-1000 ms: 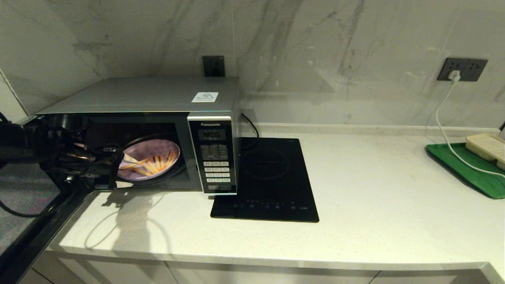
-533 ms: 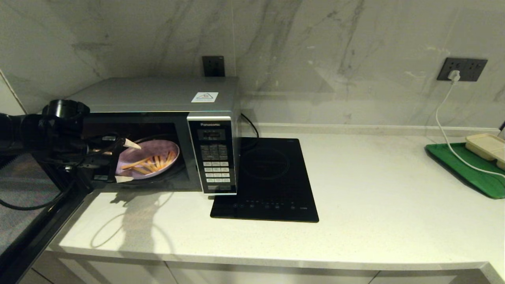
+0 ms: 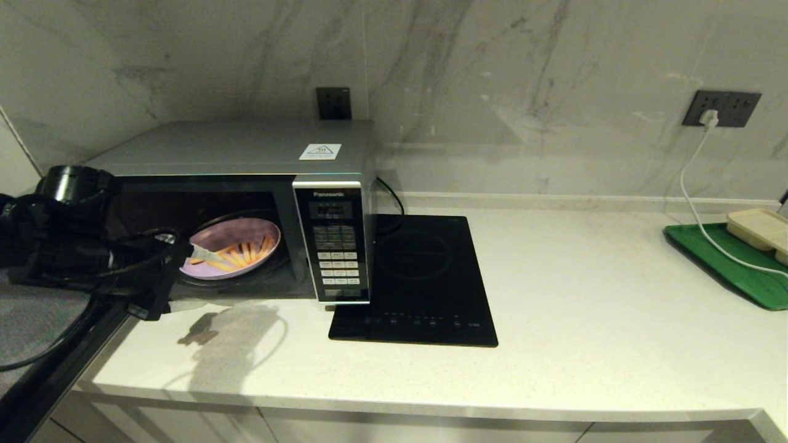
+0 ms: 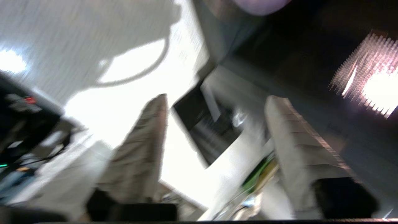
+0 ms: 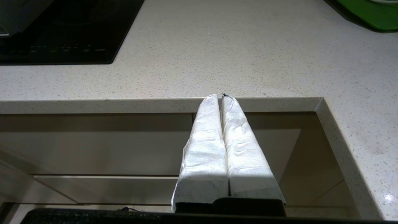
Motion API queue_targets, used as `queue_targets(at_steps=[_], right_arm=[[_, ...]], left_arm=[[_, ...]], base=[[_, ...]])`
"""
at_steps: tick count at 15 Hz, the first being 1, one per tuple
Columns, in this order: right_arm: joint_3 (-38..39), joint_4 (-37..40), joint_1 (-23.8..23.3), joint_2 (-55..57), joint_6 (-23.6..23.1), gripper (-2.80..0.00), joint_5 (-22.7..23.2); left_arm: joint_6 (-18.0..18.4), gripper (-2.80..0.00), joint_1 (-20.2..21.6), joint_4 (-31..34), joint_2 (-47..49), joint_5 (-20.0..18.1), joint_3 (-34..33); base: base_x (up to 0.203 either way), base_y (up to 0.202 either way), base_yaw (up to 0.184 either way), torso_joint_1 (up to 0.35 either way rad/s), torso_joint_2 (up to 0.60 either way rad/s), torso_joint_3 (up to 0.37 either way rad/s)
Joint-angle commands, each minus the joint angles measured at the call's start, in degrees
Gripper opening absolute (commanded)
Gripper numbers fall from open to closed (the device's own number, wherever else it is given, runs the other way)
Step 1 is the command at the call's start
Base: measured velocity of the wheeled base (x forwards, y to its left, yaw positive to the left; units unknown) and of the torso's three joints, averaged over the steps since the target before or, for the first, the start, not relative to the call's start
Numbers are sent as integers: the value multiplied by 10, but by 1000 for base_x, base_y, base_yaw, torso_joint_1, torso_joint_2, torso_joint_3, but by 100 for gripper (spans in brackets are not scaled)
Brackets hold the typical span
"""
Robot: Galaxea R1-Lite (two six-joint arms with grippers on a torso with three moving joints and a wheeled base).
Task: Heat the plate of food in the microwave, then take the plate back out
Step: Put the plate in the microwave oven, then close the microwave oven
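Note:
The silver microwave (image 3: 246,147) stands open at the counter's left end. Inside it the lilac plate of food (image 3: 237,237) lies flat, with orange fries (image 3: 246,252) on it. My left gripper (image 3: 194,277) hovers at the cavity's front opening, just left of the plate's rim, open and holding nothing. In the left wrist view its fingers (image 4: 146,146) stand wide apart around the counter and black cooktop, and a sliver of the plate (image 4: 259,3) shows beyond them. My right gripper (image 5: 221,95) is shut and empty, parked just out past the counter's front edge.
The microwave's dark door (image 3: 55,351) hangs open at the lower left. A black induction cooktop (image 3: 425,277) lies right of the microwave. A green tray (image 3: 726,258) with a beige compartment tray (image 3: 760,227) sits far right, with a white cable (image 3: 695,184) across it.
The left gripper let go of the plate's rim and drew back out and up toward the cavity's front. The plate still lies flat.

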State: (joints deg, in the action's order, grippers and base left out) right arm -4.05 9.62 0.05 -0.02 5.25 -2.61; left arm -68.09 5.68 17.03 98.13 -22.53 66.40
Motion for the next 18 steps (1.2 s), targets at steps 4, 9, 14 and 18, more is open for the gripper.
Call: queue_targets(at_steps=[4, 9, 14, 18], right_arm=[[0, 0, 0, 0, 0, -280, 0], [0, 0, 0, 0, 0, -280, 0], [0, 0, 0, 0, 0, -280, 0], [0, 0, 0, 0, 0, -280, 0]], left_arm=[[81, -280, -44, 45, -261, 15, -134], [396, -280, 138, 99, -322, 128, -92], [577, -280, 291, 81, -245, 139, 119], [604, -280, 365, 121, -182, 141, 208]], base=[[0, 0, 0, 0, 0, 0], [0, 0, 0, 0, 0, 0], [0, 0, 0, 0, 0, 0], [0, 0, 0, 0, 0, 0]])
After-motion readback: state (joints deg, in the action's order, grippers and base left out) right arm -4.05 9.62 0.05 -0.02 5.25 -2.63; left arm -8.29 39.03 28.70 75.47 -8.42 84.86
